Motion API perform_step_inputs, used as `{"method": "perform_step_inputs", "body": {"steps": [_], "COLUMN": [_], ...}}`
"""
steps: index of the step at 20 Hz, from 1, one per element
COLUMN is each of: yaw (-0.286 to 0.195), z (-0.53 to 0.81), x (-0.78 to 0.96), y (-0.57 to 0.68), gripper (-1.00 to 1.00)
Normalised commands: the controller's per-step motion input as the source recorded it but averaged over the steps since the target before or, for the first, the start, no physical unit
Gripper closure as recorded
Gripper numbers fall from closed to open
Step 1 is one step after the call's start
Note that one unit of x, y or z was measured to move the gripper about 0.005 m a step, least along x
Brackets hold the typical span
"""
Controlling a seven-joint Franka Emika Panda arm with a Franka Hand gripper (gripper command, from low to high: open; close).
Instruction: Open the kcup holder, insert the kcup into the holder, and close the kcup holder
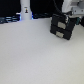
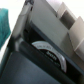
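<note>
Two drawers: we are looking at the kcup holder (image 1: 62, 27), a black box with two stacked fronts and pale handles, sitting on the white counter (image 1: 35, 55) at the far right of the exterior view.
Arm: it is reaching down over the holder from the far right; the gripper (image 1: 70, 17) is sitting just above the box.
Jaws: we cannot tell how far apart they are standing, nor whether they are holding anything; both views are too blurred.
Wrist view: one round kcup lid (image 2: 49, 56) is showing inside the black frame, so we are judging a drawer to be at least partly out.
Kcup: we are finding it in the wrist view.
Post: a taller white post (image 1: 26, 10) is standing at the back, left of centre, well apart.
Handling: we are expecting the holder to be rigid, fairly heavy and smooth; the pale handle (image 1: 61, 24) is offering the best hold. The box may be sliding when pulled.
</note>
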Motion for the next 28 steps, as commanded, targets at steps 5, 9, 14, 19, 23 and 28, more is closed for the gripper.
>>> {"method": "perform_step_inputs", "body": {"steps": [5,9,14,19,23,28], "yaw": [0.011,0.019,0.065,0.08,0.066,-0.014], "z": [0.05,0.21,0.13,0.0,-0.01,-0.09], "x": [0.05,0.39,0.3,-0.13,-0.14,-0.04], "y": [0.0,0.45,0.58,0.4,0.29,-0.04], "gripper": [-1.0,-1.0,-1.0,-1.0,-1.0,-1.0]}}
